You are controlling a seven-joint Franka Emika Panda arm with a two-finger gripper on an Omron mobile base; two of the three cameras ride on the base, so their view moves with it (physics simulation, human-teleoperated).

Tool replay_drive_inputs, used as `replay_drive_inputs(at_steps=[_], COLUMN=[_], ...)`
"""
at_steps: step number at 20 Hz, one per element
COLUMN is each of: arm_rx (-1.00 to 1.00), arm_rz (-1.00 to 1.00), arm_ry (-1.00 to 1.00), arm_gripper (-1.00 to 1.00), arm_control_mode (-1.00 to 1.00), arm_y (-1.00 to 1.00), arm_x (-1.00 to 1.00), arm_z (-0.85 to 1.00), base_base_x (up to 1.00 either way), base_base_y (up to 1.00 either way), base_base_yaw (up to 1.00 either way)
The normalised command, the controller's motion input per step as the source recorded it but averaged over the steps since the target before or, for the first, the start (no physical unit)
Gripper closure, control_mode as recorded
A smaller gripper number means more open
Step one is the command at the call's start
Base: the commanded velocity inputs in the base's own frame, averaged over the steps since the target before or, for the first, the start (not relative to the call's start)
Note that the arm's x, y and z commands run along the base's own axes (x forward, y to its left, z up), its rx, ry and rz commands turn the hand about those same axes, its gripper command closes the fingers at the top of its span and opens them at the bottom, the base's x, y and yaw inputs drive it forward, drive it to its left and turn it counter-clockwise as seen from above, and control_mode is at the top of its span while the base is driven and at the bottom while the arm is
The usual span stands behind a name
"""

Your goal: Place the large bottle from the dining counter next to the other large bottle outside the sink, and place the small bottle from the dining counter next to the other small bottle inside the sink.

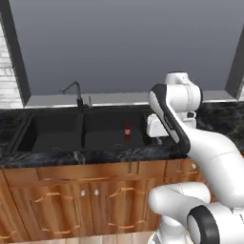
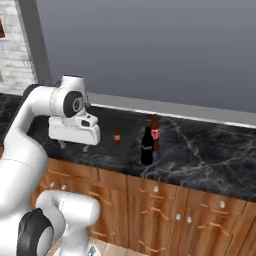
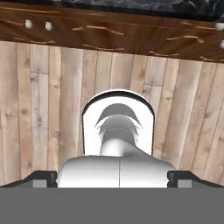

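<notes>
We judge the first half done: in the right base view, just right of centre, the black cola-shaped bottle with a pale label band (image 2: pixel 146 147) stands upright on the black marble counter (image 2: pixel 210 155), just beside the large brown bottle with a red label and narrow neck (image 2: pixel 155 132), which rises close behind it; we cannot tell whether they touch. A small slim brown bottle with a red label (image 1: pixel 127 132) stands upright in the right basin of the black double-basin sink (image 1: pixel 52 136), at the centre of the left base view, to the right of the dark curved tap (image 1: pixel 76 95).

The gripper (image 2: pixel 74 144) hangs at the left of the right base view, above the counter's front edge, and holds nothing; its jaws stand wide apart. The hand view looks down on the wooden floor (image 3: pixel 39 109).

One small bottle sits in the sink, so we cannot tell whether the second half is done. If not, the next move calls for turning the base towards the dining counter and fetching the small bottle, then setting it beside the one in the basin.
</notes>
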Motion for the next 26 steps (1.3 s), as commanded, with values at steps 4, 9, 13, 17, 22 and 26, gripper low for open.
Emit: replay_drive_inputs(at_steps=[4, 9, 13, 17, 22, 26], arm_rx=[0.00, 0.00, 0.00, 0.00, 0.00, 0.00], arm_rz=[0.00, 0.00, 0.00, 0.00, 0.00, 0.00], arm_ry=[0.00, 0.00, 0.00, 0.00, 0.00, 0.00], arm_gripper=[-1.00, -1.00, -1.00, -1.00, -1.00, -1.00], arm_control_mode=[1.00, 1.00, 1.00, 1.00, 1.00, 1.00], arm_y=[0.00, 0.00, 0.00, 0.00, 0.00, 0.00], arm_x=[0.00, 0.00, 0.00, 0.00, 0.00, 0.00], arm_z=[0.00, 0.00, 0.00, 0.00, 0.00, 0.00], base_base_x=[0.00, 0.00, 0.00, 0.02, 0.05, 0.23], base_base_y=[0.18, 0.16, 0.17, 0.13, 0.11, 0.06], base_base_yaw=[0.77, 0.77, 0.77, 0.74, 0.72, 0.71])
